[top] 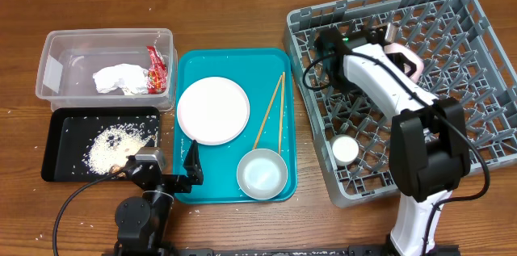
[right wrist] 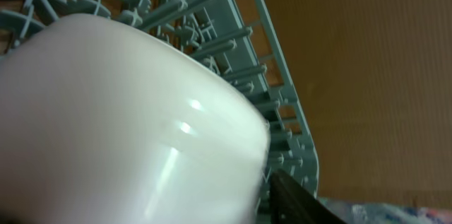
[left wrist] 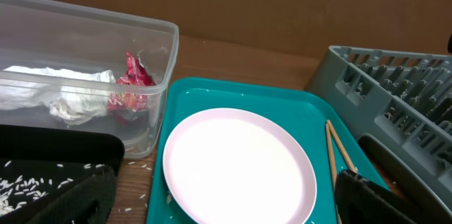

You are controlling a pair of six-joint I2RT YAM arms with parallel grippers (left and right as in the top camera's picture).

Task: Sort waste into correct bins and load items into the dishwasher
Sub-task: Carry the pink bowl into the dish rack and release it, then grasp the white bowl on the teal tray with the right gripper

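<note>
Pink bowl (top: 406, 57) is being let go by right gripper (top: 394, 51), directly over dish rack (top: 485, 86) pegs, at the desk's far right. Left gripper (top: 194, 169) is spread apart at the front edge, plate (top: 212, 111) just beyond.

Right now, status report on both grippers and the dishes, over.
Left gripper open, empty, at tray edge. Right gripper letting go of pink bowl over rack. Plate, grey bowl, chopsticks on tray; cup in rack. Nothing blocking seen.
</note>
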